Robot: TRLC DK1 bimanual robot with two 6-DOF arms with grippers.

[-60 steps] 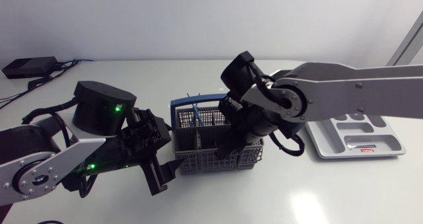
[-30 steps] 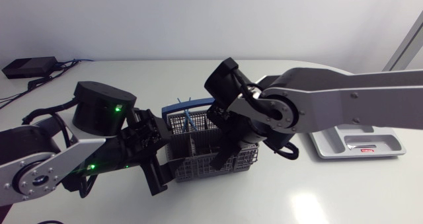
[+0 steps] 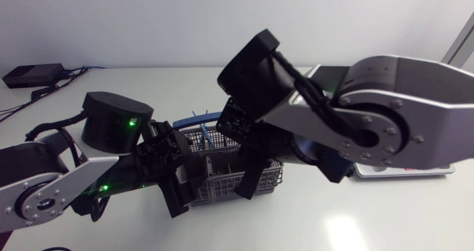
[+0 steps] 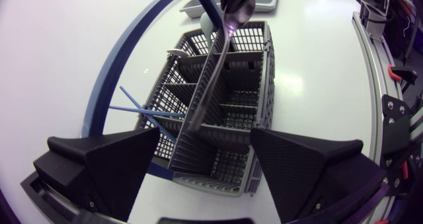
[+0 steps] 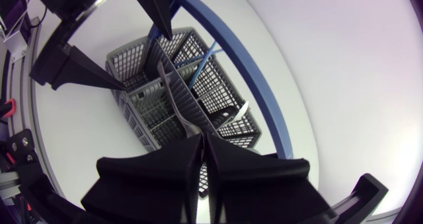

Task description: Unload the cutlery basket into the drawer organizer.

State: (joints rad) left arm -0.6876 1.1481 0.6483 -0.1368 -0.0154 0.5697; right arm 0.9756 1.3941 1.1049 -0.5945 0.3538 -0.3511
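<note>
Head view: on the smooth white table [image 3: 333, 221] stands one cutlery basket [image 3: 222, 183], grey plastic lattice with a slim blue hoop handle [image 3: 185, 124], tipped slightly. Two arms meet at it. The left gripper [image 3: 180, 173], matte black and wedge-fingered, sits at the basket's left end. The right arm's bulky silver link and black joint hang over the basket, and the right gripper [image 3: 248, 178] is above its right half. Only the front edge of one pale grey drawer organizer [image 3: 407, 171] shows past that arm, well apart from the basket.

Left wrist view: the left gripper's ribbed fingers [image 4: 112, 164] are spread wide, gripping nothing, with the basket's near end between them. The basket is long and split by a middle wall into square mesh cells. Two thin blue sticks [image 4: 142, 112] cross in one side cell. One shiny metal spoon [image 4: 228, 32] rises bowl-up from the middle, its bowl in the other arm's fingers.

Right wrist view: the right gripper's fingers are pressed together on the spoon, whose flat grey handle runs down to the basket directly beneath.
</note>
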